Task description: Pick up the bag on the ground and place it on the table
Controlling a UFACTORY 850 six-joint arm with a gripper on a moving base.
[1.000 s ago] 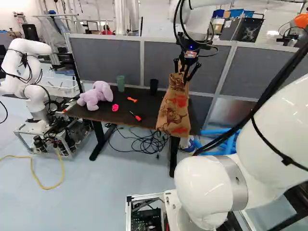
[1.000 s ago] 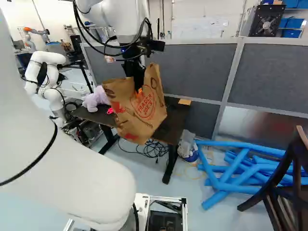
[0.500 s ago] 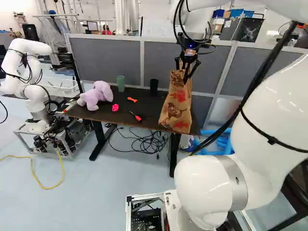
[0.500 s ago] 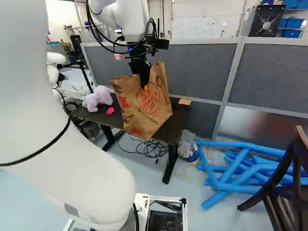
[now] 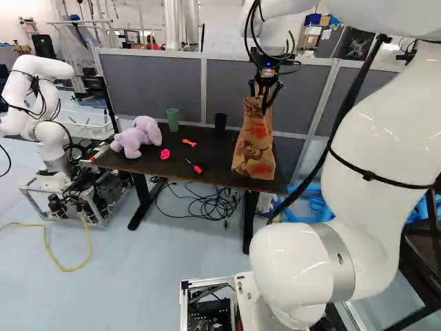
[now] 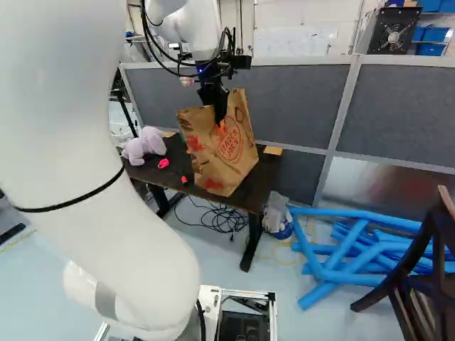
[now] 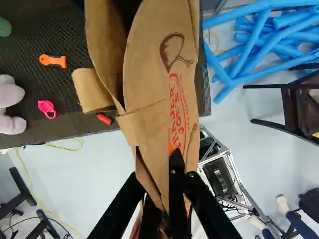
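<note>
Left base view shows the brown paper bag with red and dark printing, upright, creased and folded at its mouth, over the dark worktop; whether its bottom touches is unclear. The end effector pinches the bag's paper wall between its fingers. Since the earlier frame, arm and bag have shifted farther over the worktop. The bag, green cup and black cup have contents I cannot make out.

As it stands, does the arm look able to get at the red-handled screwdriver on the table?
Probably not: the gripper is shut on the paper bag, which also hides part of the screwdriver in the wrist view, though the left base view shows nothing lying on it.
</note>
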